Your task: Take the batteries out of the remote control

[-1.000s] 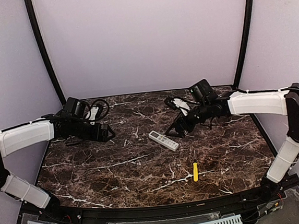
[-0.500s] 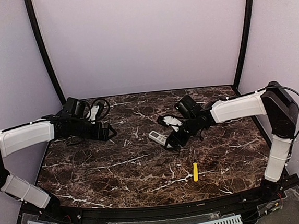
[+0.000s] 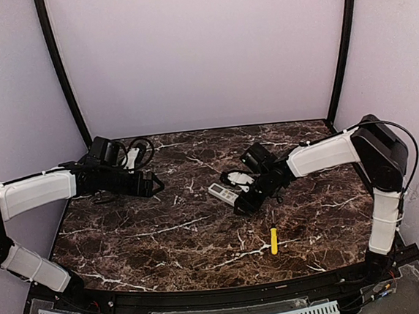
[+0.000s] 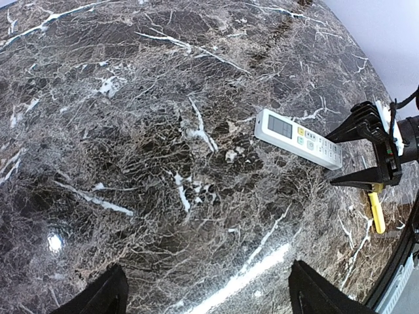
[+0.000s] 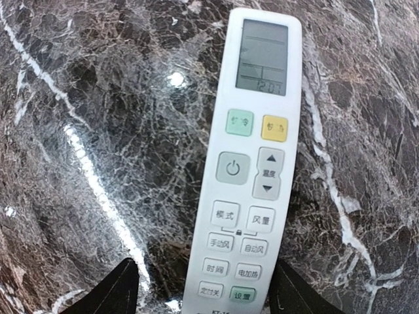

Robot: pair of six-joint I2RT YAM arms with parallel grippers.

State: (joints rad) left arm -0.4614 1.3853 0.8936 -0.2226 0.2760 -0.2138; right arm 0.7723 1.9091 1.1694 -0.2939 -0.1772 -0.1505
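Note:
The white remote control (image 3: 222, 192) lies flat, buttons up, at the table's middle; it also shows in the left wrist view (image 4: 298, 139) and the right wrist view (image 5: 249, 170). The batteries are hidden. My right gripper (image 3: 243, 201) is open, its two black fingers on either side of the remote's button end (image 5: 209, 294), apart from it; it also shows in the left wrist view (image 4: 366, 154). My left gripper (image 3: 153, 184) is open and empty over bare marble at the left (image 4: 209, 297), well away from the remote.
A yellow-handled screwdriver (image 3: 273, 240) lies on the marble table (image 3: 165, 234) in front of the remote, also in the left wrist view (image 4: 376, 212). Black cables (image 3: 140, 151) sit at the back left. Purple walls and two black poles (image 3: 61, 74) enclose the table.
My right gripper has moved down to straddle the remote's button end. The left arm and the remote have not moved.

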